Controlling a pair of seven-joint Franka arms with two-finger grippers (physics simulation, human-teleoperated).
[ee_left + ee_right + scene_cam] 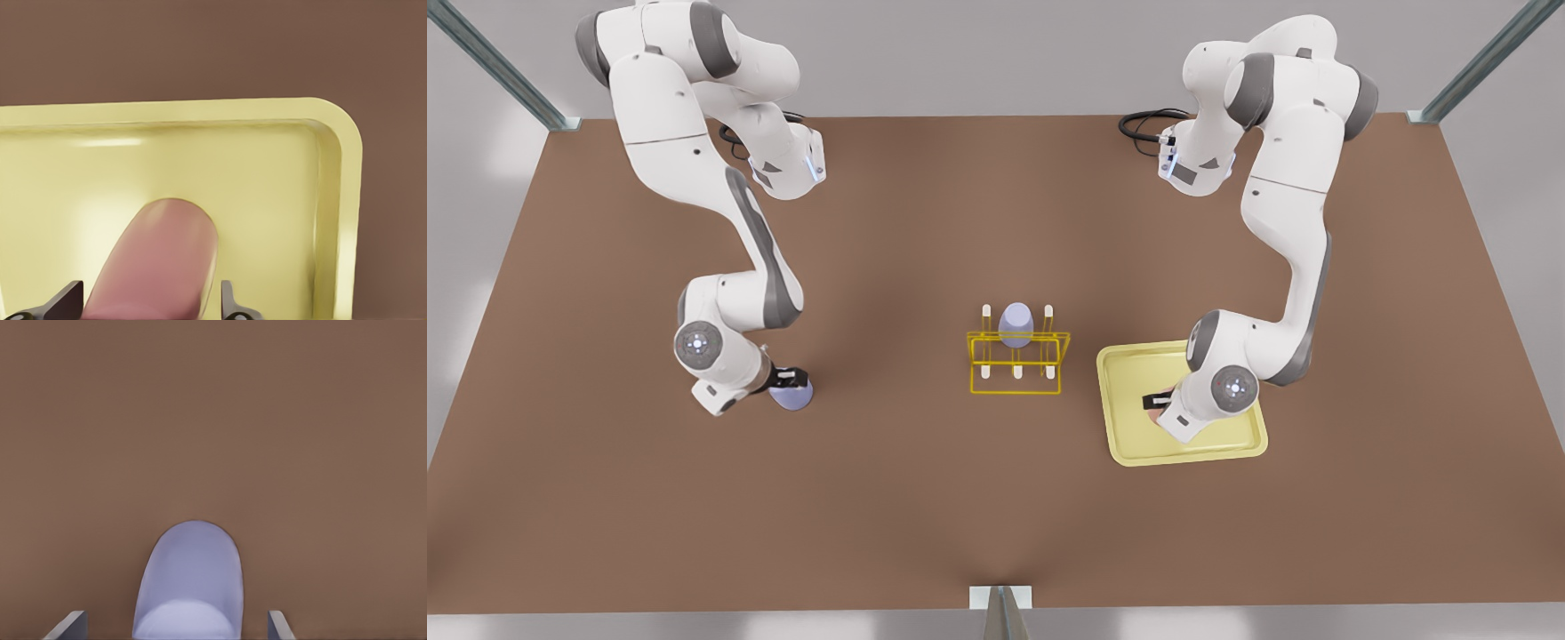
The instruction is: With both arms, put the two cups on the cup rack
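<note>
Pink cup [157, 263] on tray [333, 167] between left gripper's [150, 303] parted jaws; lavender cup [189, 583] between right gripper's [177, 627] parted jaws

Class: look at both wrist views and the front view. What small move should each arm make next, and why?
Probably close both pincers. The left pincer straddles the pink cup on the tray, with gaps beside its fingers. The right pincer likewise brackets the lavender cup on the table, apart from it. Neither cup is gripped, so lifting toward the rack must wait.
</note>
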